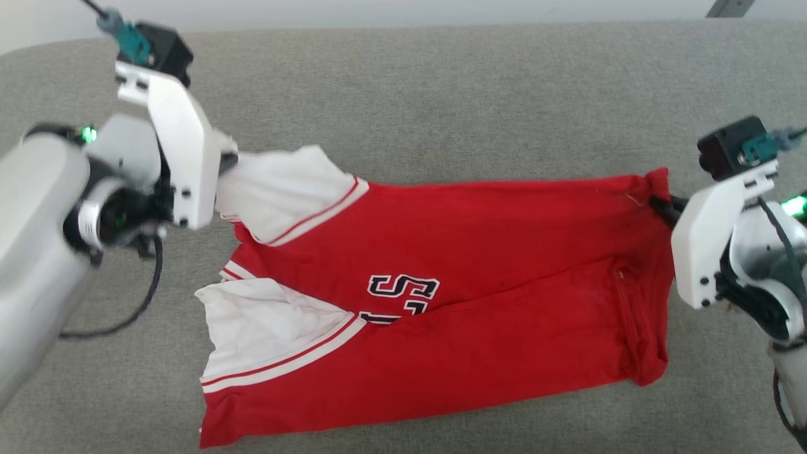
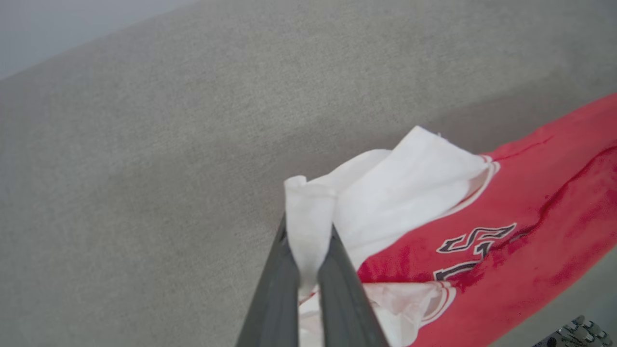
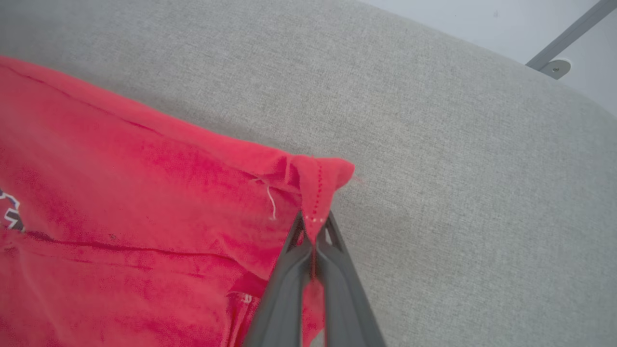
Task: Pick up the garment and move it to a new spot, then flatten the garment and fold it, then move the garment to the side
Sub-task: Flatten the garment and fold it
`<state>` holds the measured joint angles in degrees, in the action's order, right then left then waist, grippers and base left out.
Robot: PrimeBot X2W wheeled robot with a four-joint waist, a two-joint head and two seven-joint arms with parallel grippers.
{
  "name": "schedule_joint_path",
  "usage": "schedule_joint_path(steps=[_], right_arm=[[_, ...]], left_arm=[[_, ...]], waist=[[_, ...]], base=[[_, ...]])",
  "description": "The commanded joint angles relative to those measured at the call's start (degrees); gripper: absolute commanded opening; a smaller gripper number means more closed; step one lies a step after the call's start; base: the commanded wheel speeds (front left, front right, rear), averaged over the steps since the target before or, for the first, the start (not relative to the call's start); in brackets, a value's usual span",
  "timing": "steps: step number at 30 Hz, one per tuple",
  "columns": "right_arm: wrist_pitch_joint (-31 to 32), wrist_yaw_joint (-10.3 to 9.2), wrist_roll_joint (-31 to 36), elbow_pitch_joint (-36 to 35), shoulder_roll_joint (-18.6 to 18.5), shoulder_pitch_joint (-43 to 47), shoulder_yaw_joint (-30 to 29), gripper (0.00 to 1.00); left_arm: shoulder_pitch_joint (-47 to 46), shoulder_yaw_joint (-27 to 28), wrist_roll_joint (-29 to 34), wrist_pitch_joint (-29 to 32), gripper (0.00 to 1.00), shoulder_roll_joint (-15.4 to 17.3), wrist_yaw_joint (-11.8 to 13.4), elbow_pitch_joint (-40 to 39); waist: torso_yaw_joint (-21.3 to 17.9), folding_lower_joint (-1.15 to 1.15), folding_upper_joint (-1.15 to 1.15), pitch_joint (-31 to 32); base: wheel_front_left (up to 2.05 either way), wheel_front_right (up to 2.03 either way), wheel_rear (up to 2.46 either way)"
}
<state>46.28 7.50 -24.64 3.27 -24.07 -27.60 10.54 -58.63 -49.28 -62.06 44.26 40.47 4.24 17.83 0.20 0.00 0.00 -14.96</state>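
Observation:
The garment (image 1: 479, 284) is a red shirt with white sleeve ends, stretched sideways between both arms over a grey cushion. At the far left edge, my left gripper (image 1: 228, 165) is shut on the upper white sleeve; the left wrist view shows white cloth (image 2: 308, 212) pinched between the dark fingers (image 2: 282, 274). On the right, my right gripper (image 1: 659, 205) is shut on the red hem corner, and the right wrist view has that corner (image 3: 318, 180) clamped between the fingers (image 3: 289, 270). The lower half of the garment lies on the cushion, with a black-and-white chest mark (image 1: 400, 296) near the fold.
The grey fabric cushion (image 1: 441, 94) spreads under and around the garment, with bare room behind it and to both sides. A pale wall runs along the top edge. A grey metal strut (image 3: 569, 36) stands beyond the cushion's far right.

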Motion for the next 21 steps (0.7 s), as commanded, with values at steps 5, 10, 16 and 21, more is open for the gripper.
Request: schedule_joint_path(steps=[5, 10, 16, 21], right_arm=[[1.4, -0.02, -0.3, -6.6, -1.3, 5.8, -1.8, 0.00], [3.8, -0.02, -1.0, -12.5, -1.3, 12.0, -4.5, 0.00], [6.1, -0.02, -2.9, -16.4, -0.4, 19.2, -6.5, 0.00], [6.5, -0.02, -3.3, -14.5, 1.0, 21.8, -6.4, 0.36]], left_arm=[[7.1, 0.7, -1.5, 0.8, 0.00, 5.1, 6.8, -13.4], [13.6, 0.7, -2.2, 1.1, 0.00, 9.9, 13.5, -26.2], [21.0, -0.3, -3.6, 0.6, 0.00, 12.9, 19.5, -34.3], [25.8, -1.4, -5.4, -0.7, 0.00, 12.3, 20.3, -33.6]], waist=[[0.7, 0.00, 0.00, 0.5], [1.1, 0.00, 0.00, 0.4], [1.1, 0.00, 0.00, 0.1], [0.9, 0.00, 0.00, -0.2]], base=[[0.00, 0.00, 0.00], [0.00, 0.00, 0.00], [0.00, 0.00, 0.00], [0.00, 0.00, 0.00]])
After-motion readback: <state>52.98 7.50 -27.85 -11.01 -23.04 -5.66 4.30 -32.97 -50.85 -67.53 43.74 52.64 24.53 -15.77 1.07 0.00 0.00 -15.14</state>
